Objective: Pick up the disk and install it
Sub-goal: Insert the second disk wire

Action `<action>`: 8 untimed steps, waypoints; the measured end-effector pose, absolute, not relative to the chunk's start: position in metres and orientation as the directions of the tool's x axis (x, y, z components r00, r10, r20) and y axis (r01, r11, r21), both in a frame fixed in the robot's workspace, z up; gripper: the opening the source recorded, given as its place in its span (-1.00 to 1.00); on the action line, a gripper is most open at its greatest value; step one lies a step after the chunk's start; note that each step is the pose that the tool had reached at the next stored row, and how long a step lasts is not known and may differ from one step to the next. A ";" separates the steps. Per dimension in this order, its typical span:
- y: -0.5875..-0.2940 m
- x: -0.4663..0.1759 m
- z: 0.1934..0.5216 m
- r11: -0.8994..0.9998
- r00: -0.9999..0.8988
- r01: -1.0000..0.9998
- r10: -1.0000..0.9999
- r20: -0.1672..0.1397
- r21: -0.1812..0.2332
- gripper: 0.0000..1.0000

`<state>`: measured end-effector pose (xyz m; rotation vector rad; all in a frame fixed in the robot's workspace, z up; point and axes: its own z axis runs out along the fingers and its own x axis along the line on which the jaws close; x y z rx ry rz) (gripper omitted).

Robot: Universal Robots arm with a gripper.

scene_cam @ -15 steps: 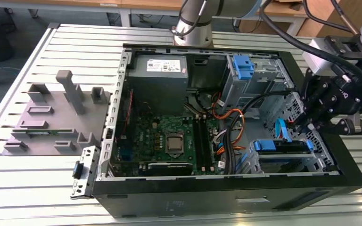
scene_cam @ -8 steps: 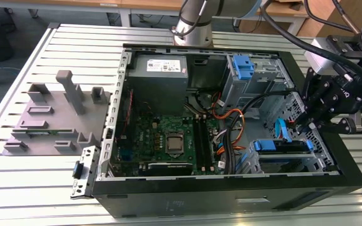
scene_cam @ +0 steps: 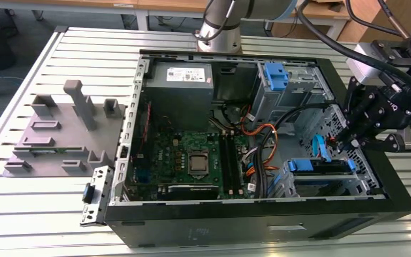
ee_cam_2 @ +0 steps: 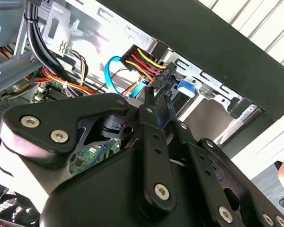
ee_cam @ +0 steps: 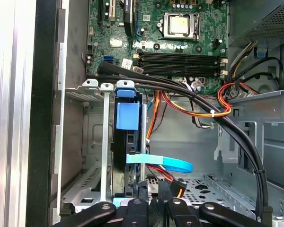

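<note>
The disk (scene_cam: 320,165), edged by its blue carrier, lies in the lower drive cage of the open computer case, at the exterior view's right. In the first wrist view the disk (ee_cam: 128,118) stands edge-on in that cage, its blue carrier tab showing. My gripper (scene_cam: 345,143) hangs just above and beside the cage. In the second wrist view my gripper (ee_cam_2: 158,101) has its two narrow fingers close together on a black connector (ee_cam_2: 149,71) with yellow, red and black wires. A light blue data cable (ee_cam: 165,163) loops just off the fingertips (ee_cam: 143,191).
The black case (scene_cam: 263,225) lies open on a slatted metal table. Inside are the motherboard (scene_cam: 198,155), a grey power supply box (scene_cam: 180,77), an upper cage with a blue latch (scene_cam: 275,75) and thick black cables (ee_cam: 203,101). A grey fixture (scene_cam: 55,134) stands at the exterior view's left.
</note>
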<state>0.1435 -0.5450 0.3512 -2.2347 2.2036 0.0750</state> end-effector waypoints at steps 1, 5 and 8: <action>-0.545 0.143 0.351 -0.015 0.013 -0.999 -0.999 -0.036 0.032 -0.53; -0.545 0.144 0.351 -0.015 0.013 -0.999 -0.999 -0.036 0.032 -0.51; -0.545 0.144 0.351 -0.015 0.013 -0.999 -0.999 -0.036 0.032 -0.39</action>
